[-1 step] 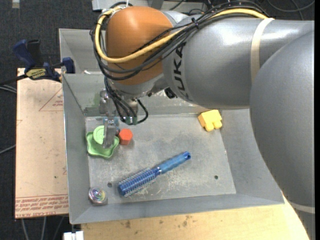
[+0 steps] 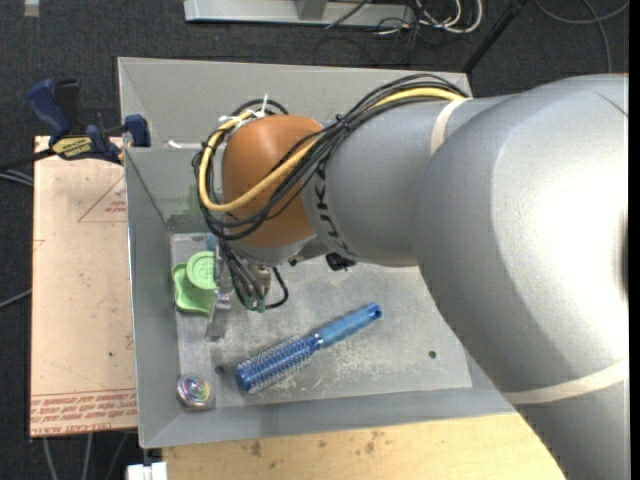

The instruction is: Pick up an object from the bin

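Observation:
My gripper hangs below the orange wrist cover over the left part of the bin, open, with nothing between its fingers. Its left finger reaches down to the bin floor right beside a light green plastic piece with a round top, which lies against the left wall. Just below and to the right of the gripper, a blue hairbrush lies slantwise on the floor, bristle end at the lower left and handle toward the upper right. A small round shiny trinket sits in the front left corner.
The arm and its cables cover the back and right of the bin. Bare floor shows to the right of the brush handle and along the front wall.

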`<state>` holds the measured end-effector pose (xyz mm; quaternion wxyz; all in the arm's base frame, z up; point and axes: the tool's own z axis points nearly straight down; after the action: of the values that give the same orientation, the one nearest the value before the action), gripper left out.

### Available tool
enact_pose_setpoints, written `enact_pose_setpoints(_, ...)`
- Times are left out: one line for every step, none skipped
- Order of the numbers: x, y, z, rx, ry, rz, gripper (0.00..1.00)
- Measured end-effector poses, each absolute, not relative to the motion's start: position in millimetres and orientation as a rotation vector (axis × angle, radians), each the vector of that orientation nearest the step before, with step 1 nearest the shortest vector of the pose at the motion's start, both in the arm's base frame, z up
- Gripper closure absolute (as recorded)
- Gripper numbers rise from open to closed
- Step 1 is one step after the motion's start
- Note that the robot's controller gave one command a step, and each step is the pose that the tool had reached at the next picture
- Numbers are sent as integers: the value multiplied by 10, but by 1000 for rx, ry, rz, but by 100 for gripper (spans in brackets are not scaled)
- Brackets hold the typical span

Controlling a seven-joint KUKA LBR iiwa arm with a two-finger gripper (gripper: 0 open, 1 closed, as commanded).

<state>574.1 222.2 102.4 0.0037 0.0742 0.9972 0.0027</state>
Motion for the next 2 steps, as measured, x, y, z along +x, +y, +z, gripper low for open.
enact_pose_setpoints(5210, 1518, 747, 558, 3094, -4, 0)
enact_pose_setpoints(4981, 812, 702, -256, 3128, -1, 0)
